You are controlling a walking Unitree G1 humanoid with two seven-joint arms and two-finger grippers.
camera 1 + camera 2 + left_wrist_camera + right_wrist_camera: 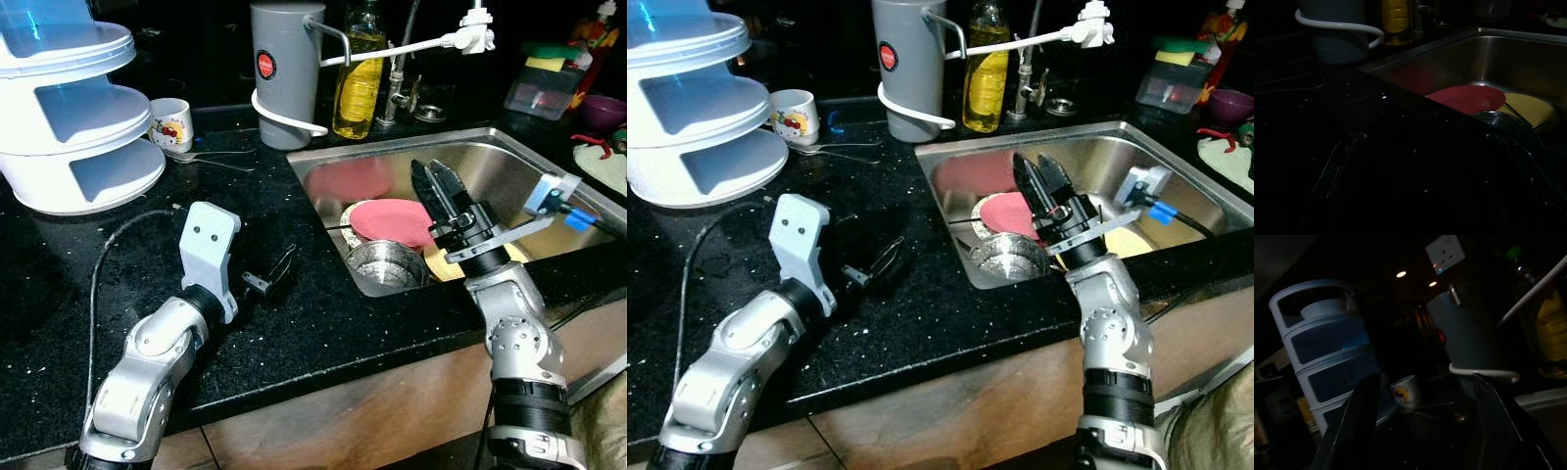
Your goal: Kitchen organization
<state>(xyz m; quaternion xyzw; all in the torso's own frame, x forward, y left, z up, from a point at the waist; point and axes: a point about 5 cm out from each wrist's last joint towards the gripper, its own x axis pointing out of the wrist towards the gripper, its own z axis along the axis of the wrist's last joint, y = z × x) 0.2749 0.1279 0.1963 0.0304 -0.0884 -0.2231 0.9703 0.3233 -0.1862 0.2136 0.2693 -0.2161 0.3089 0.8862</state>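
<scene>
Right claw (436,176) is hovering over the sink (509,147) with fingers narrowly parted, partly hiding the red plate (392,220). Left claw (269,277) is hovering over the bench (294,323), its finger spread hard to discern.

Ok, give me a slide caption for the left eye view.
Right gripper held open over the sink above a red plate and steel bowl; left gripper hovers over the black counter.

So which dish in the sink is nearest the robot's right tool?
The red plate. The right tool hangs just over it; the yellow plate and steel bowl lie lower, nearer the robot.
</scene>
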